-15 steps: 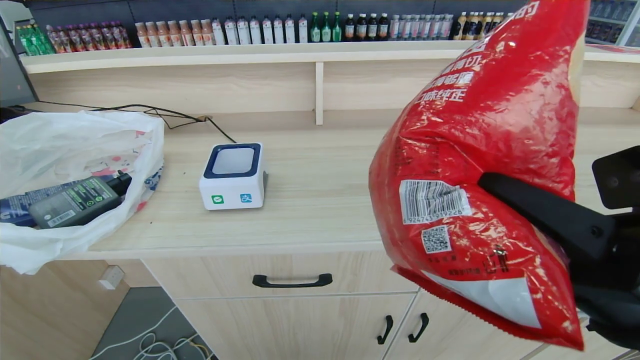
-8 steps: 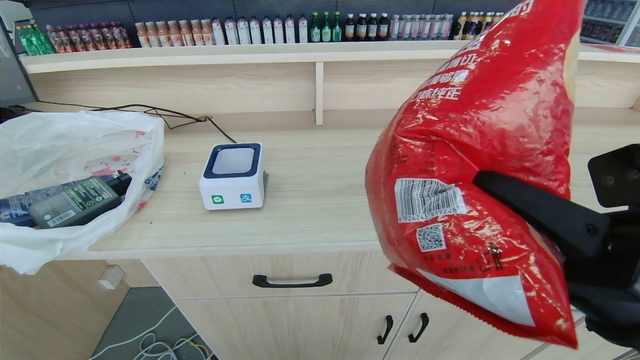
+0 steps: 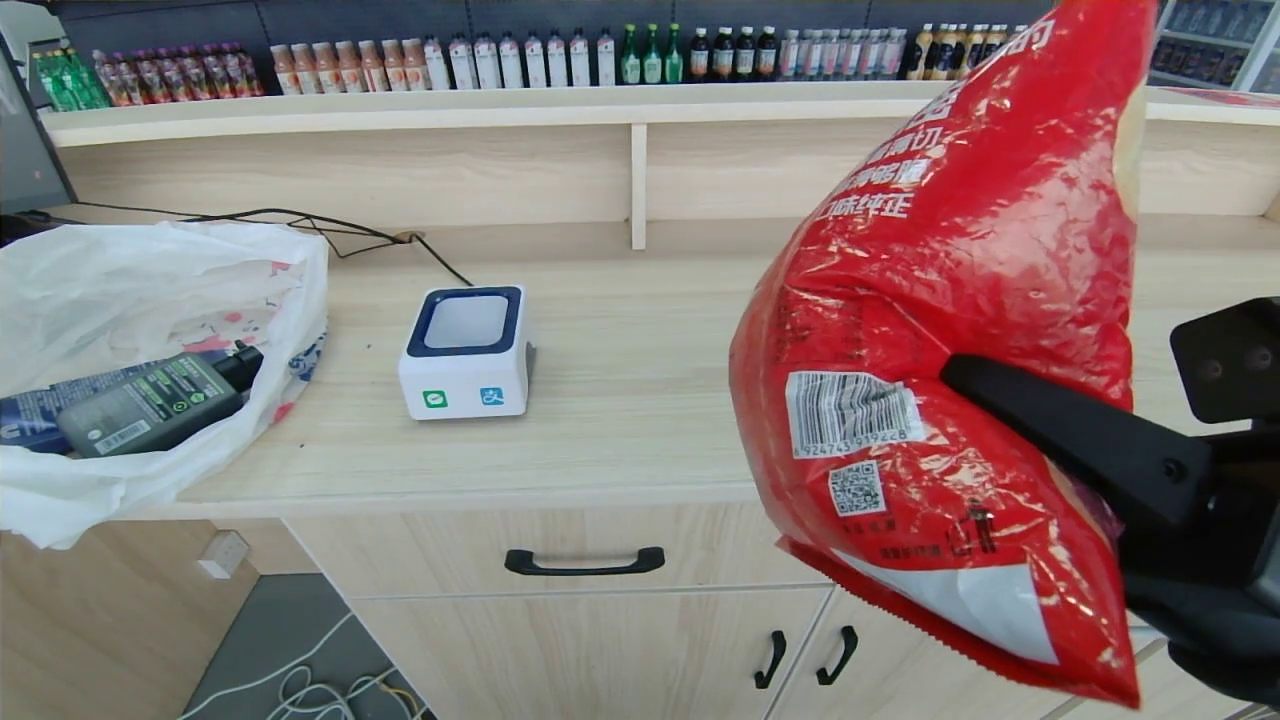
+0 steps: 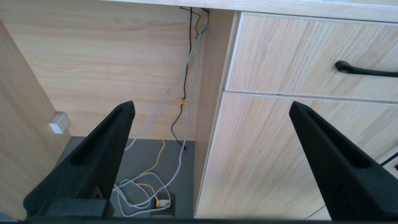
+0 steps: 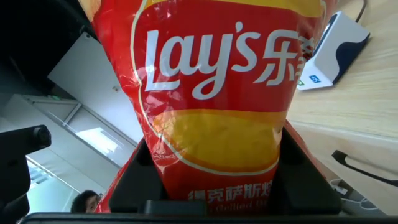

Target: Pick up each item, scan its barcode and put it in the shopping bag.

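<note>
Head view: the red chip bag (image 3: pixel 960 250) is clamped in the right gripper (image 3: pixel 990 385), with the scanner (image 3: pixel 467 350) well to its left. Left wrist view: the left gripper (image 4: pixel 211 109) is spread wide. Right wrist view: the red chip bag is pinched between the jaws.

The right gripper (image 3: pixel 958 372), raised, clamps the chip bag (image 3: pixel 960 250); the left gripper (image 4: pixel 210 115) hangs low, jaws wide apart.
</note>
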